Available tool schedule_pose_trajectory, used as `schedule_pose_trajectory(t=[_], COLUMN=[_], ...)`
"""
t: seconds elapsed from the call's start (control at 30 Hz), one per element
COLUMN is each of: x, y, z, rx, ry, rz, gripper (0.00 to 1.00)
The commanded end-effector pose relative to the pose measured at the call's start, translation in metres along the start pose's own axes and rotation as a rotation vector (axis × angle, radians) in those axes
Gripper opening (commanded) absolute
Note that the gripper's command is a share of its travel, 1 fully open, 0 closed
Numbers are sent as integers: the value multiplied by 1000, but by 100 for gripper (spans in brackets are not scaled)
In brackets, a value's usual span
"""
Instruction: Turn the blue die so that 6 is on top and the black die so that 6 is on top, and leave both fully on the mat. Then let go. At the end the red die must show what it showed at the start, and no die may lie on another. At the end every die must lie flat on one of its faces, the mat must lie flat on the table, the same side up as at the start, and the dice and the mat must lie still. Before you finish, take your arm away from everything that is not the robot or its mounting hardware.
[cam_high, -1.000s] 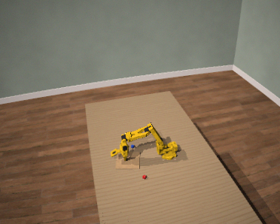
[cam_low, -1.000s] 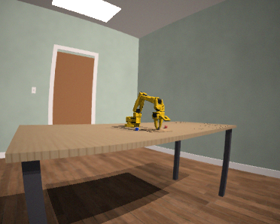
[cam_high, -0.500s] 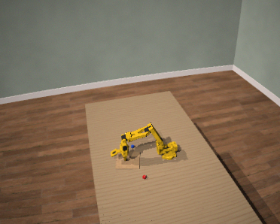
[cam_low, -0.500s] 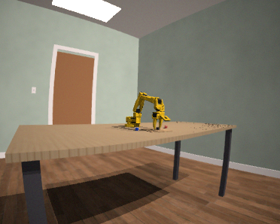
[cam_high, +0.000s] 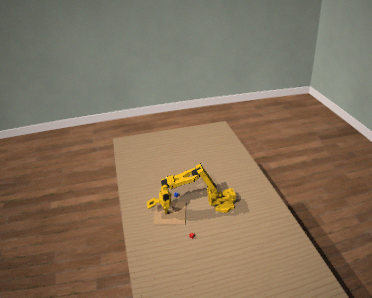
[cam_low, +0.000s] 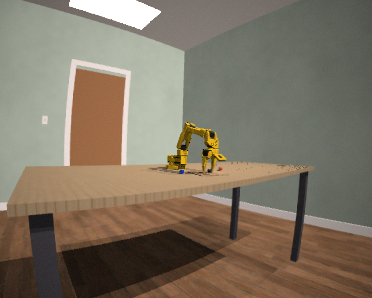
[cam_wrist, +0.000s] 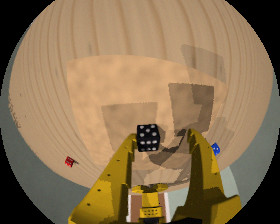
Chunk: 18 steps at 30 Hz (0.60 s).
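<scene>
The black die (cam_wrist: 148, 137) (cam_low: 209, 171) is on the mat (cam_wrist: 95, 85) (cam_high: 161, 220). In the wrist view, its upper-drawn face shows five pips and its lower-drawn face six; the six seems to be on top. My gripper (cam_wrist: 162, 133) (cam_high: 166, 212) is partly open around it, the left finger close against the die and the right finger clear of it. The blue die (cam_wrist: 215, 148) (cam_high: 176, 195) (cam_low: 181, 171) lies on the table off the mat; its pips are too small to read. The red die (cam_wrist: 69, 161) (cam_high: 191, 235) (cam_low: 220, 169) lies off the mat, its top uncertain.
The wooden table (cam_high: 150, 260) (cam_low: 100, 187) carries the arm's base (cam_high: 223, 201), which stands to the right of the mat in the top view. The blue die is beyond the mat there, and the red die is on its near side.
</scene>
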<state>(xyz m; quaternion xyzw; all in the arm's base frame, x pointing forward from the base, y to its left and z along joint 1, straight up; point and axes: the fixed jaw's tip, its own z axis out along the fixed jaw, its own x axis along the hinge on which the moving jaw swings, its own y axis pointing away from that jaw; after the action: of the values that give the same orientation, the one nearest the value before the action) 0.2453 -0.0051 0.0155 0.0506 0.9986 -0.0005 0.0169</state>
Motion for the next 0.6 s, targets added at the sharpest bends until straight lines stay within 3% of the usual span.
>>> schedule_pose_trajectory(t=[0.0,0.33,0.4,0.57], x=[-4,-6,-6,-5], y=[-1,-1,-1,-1], z=[-7,-35,-35,-53], rx=[-2,-3,-3,-4], ry=[-34,-49,-49,-58], rz=[6,6,6,7], gripper=[27,27,27,27])
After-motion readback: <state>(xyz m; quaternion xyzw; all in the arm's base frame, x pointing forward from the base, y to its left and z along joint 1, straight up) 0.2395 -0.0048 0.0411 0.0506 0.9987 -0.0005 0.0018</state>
